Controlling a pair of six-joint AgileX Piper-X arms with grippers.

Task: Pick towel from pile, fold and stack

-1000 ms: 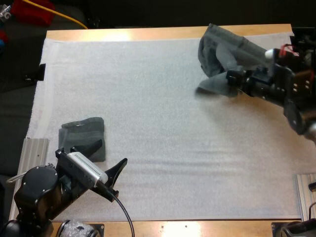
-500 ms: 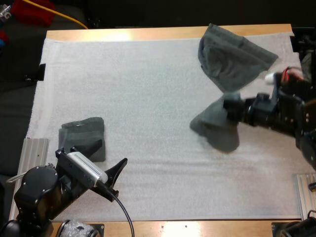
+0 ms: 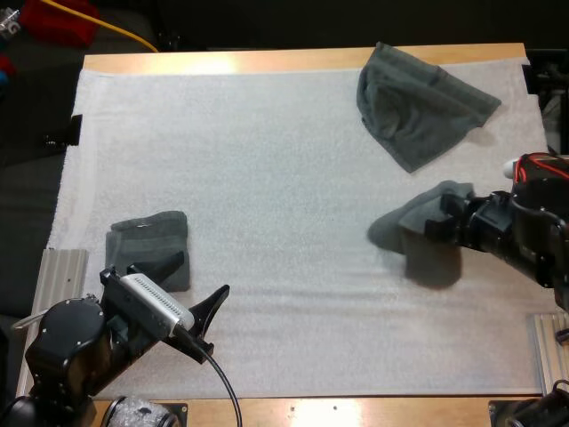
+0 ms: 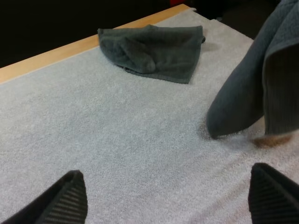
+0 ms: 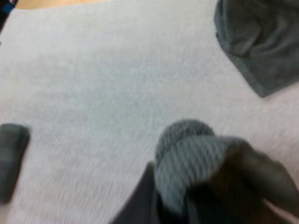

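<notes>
Cloth first: held towel (image 3: 425, 238) clamped in right jaws, bunched over them, rest drooping below and ahead of them toward white mat (image 3: 267, 178); contact with mat not clear. Soft, limp, light by the look. No stiffness, sagging from a single pinch, so unlikely to lie flat unless spread. Terry nap probably good for grip, little slip risk; not fragile. Best hold judged at a corner or along a hem rather than a mid-cloth bunch; a second corner for left jaws, to stretch it flat before folding.

Left jaws spread wide, holding nothing, high over mat, well apart from right jaws. Folded towel (image 3: 149, 245) just beyond left jaws, flat on mat; likely the stack site. Crumpled towel (image 3: 418, 102) beyond right jaws, near far edge of bench (image 3: 267, 60), apart from held towel.

Risk noted: loose hem dragging and rolling under on set-down.
</notes>
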